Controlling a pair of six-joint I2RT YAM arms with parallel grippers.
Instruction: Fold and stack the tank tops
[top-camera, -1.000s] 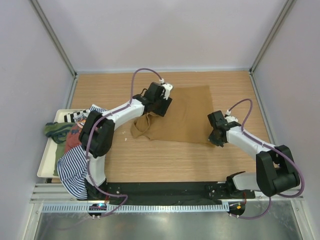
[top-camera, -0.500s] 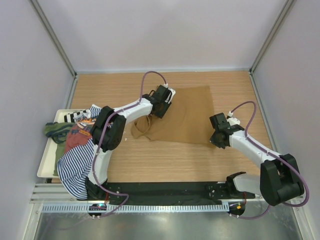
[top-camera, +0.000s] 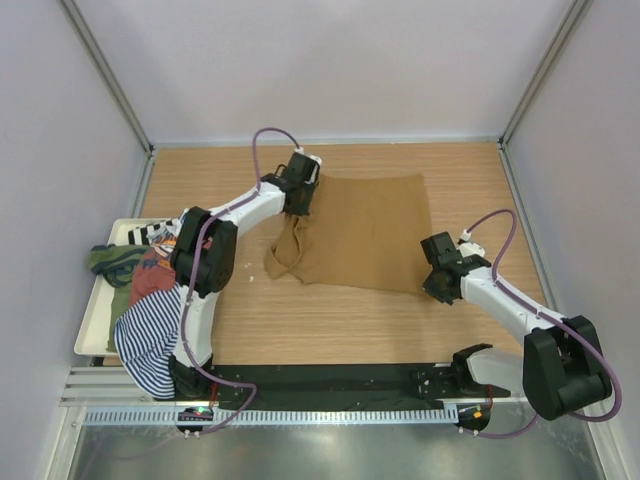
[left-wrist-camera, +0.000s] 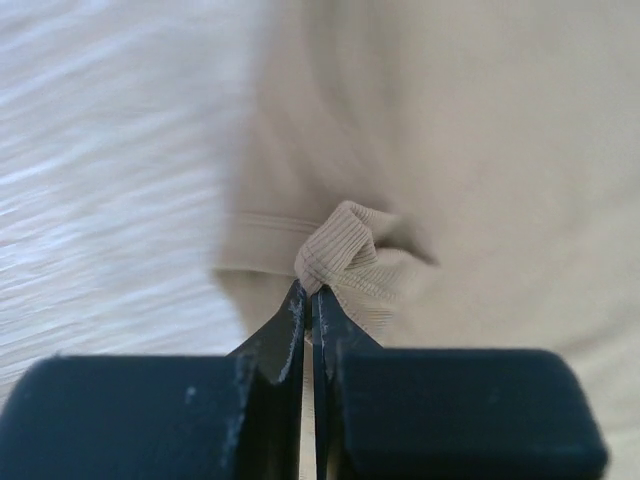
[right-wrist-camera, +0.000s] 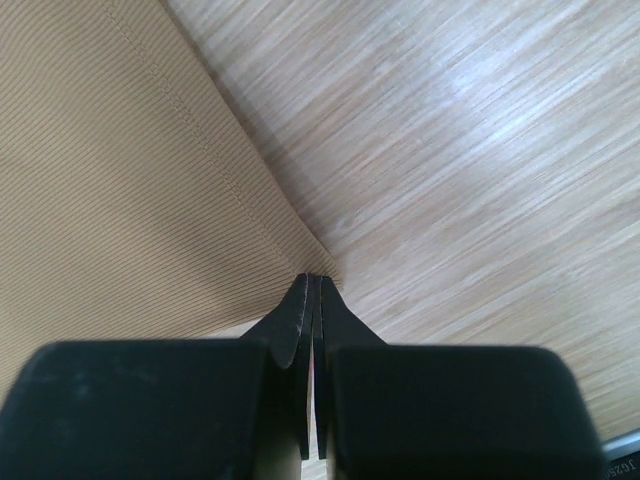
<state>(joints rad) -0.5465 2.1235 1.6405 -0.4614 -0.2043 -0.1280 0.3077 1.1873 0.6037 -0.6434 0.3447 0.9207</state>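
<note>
The tan top lies mostly flat in the middle of the surface, with its strap end bunched at the left. The left claw is clamped on a ribbed pinch of cloth at the far left corner. The right claw is pinched together on the near right hem corner. To spread the cloth well, draw the two corners apart gently and low over the wood, so neither grip slips. Only the overhead view shows the other tops heaped on the tray at left. Only the wrist views show how little cloth each grip holds.
</note>
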